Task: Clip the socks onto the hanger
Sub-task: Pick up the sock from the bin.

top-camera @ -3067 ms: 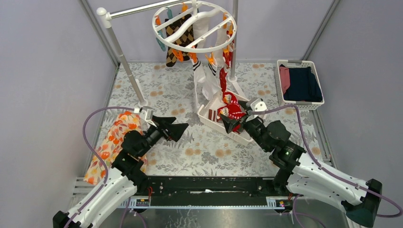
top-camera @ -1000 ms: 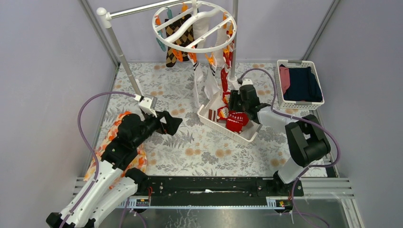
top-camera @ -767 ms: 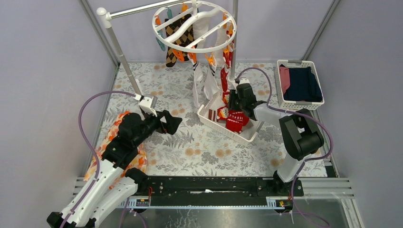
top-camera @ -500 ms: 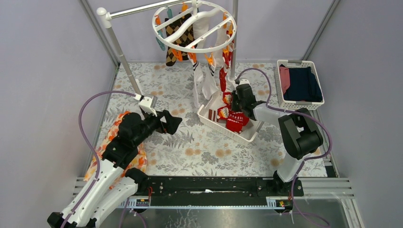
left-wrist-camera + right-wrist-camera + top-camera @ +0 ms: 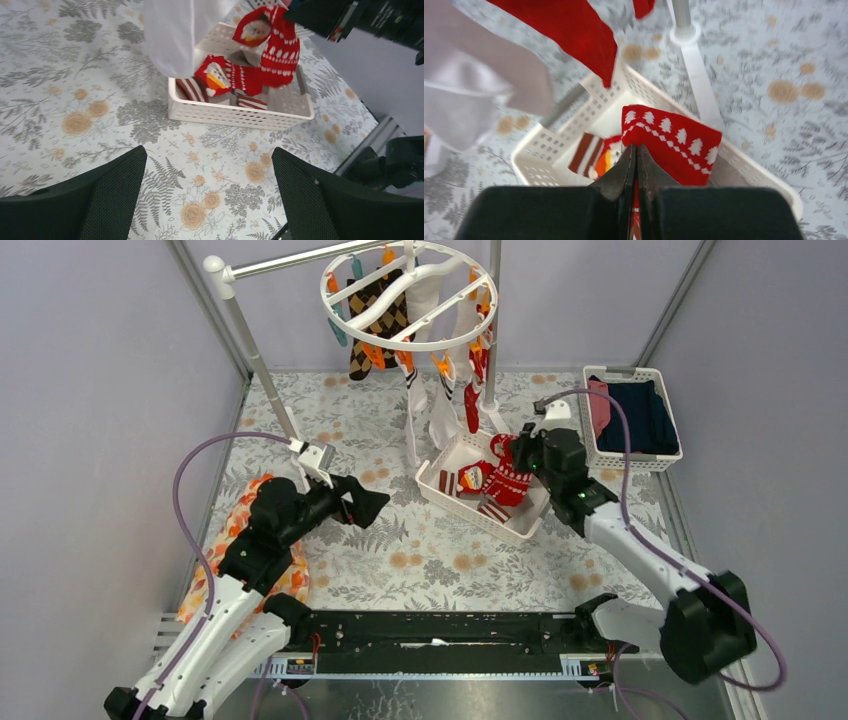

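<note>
The round white hanger (image 5: 410,295) hangs at the back, with argyle, white and red socks clipped to it. My right gripper (image 5: 520,455) is above the white slatted basket (image 5: 465,508), shut on a red-and-white Christmas sock (image 5: 510,480) that dangles from it over the basket. The right wrist view has the jaws (image 5: 636,150) pressed together on that sock (image 5: 674,140). In the left wrist view a second red sock (image 5: 225,77) and a striped one lie in the basket (image 5: 235,115). My left gripper (image 5: 375,505) hovers open over the floral mat, left of the basket, holding nothing.
An orange floral cloth (image 5: 235,540) lies under the left arm. At the right edge stands a white basket (image 5: 590,425) with navy and pink clothes. The slanted grey pole (image 5: 262,380) and the upright pole (image 5: 493,320) stand at the back. White socks (image 5: 180,30) hang down to the basket's left end.
My right gripper has shut on the red Christmas sock and pulled it up and to the right over the basket; its arm has swung outward. The left arm has barely moved.
</note>
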